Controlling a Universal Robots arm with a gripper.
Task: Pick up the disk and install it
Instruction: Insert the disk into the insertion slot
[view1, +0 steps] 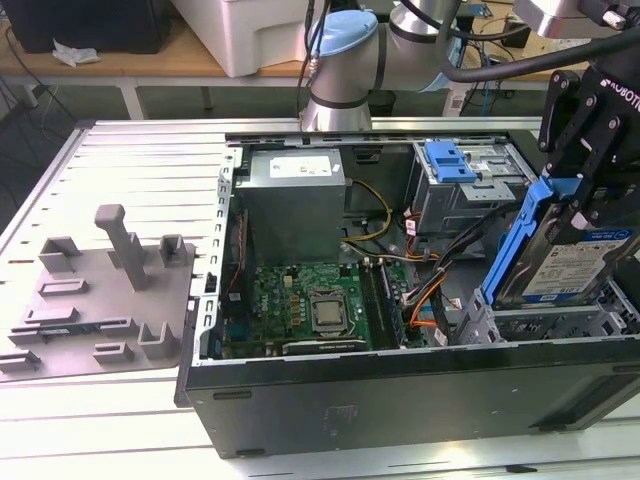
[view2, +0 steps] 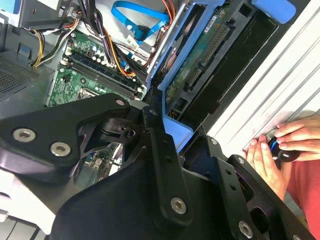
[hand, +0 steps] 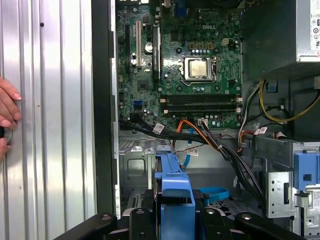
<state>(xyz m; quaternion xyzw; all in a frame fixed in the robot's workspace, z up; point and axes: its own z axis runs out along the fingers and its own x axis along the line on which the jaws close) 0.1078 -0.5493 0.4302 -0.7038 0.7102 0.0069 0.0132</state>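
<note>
Holds the flat silver hard drive in its blue plastic frame (view1: 565, 262), clamped at the top in the black gripper (view1: 578, 190), tilted above the grey metal bay (view1: 530, 322). Risks jamming on the bay's edge or snagging nearby orange cables (view1: 425, 297).

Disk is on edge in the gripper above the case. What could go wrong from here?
The disk hangs tilted over the bay, so it might jam on the rim. Cables beside the bay could get pinched. A hand rests near the case, close to the arm.
</note>
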